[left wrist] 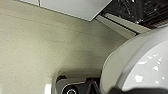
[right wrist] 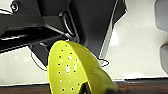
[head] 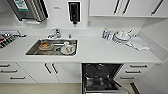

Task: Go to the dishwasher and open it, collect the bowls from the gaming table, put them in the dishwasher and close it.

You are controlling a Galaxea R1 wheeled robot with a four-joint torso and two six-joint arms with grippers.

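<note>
A: Starting at the left of the head view, what's on the counter?

B: A dark drying rack (head: 7,38) at the far left edge of the white countertop (head: 100,50). Next comes the steel sink (head: 52,47) with a tap (head: 55,33) behind it; an orange-brown item (head: 45,45) and a white dish (head: 67,48) lie in the basin.

A: And above that?

B: A paper towel dispenser (head: 28,9) on the wall, then a black soap dispenser (head: 74,12). Further right, a small bottle (head: 105,33) stands beside a stack of plates (head: 121,37), with a white cloth (head: 138,44) just beside them.

A: Where is the dishwasher?

B: The dishwasher (head: 100,77) sits under the counter, right of the two white cabinet doors (head: 50,71) and left of a bank of drawers (head: 136,71). Its door is down and the dark inside shows.

A: The grippers?

B: In the right wrist view a yellow-green perforated bowl (right wrist: 75,72) looms large and close, seemingly carried by that arm, but I can't tell how the fingers stand. In the left wrist view there's a pale floor (left wrist: 45,50), a white bowl held by the left gripper, and a corner of the open dishwasher
</note>
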